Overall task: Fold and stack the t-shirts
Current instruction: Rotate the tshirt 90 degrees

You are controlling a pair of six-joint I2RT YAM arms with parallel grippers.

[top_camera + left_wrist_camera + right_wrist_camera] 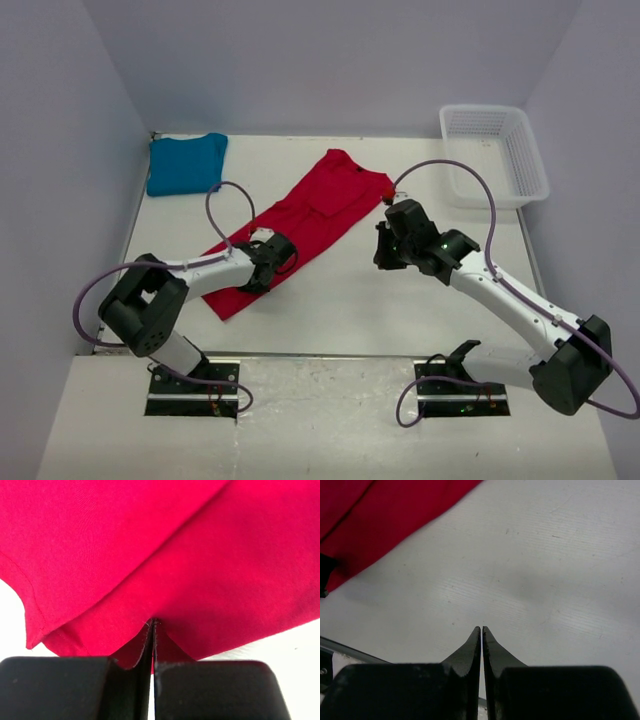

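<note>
pinching the edge of the red t-shirt (318, 215) for a fold
left gripper (152, 623) was clamped on its cloth, right gripper (481, 630) closed and empty; a low, even carry looked best.

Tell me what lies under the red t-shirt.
Only the white table shows around the red t-shirt; the left gripper pinches its edge. Anything beneath the cloth is hidden.

The bright red cloth t-shirt (175, 555) looked soft and matt; the white flat surface (545, 580) showed fine ridges and specks.
</note>
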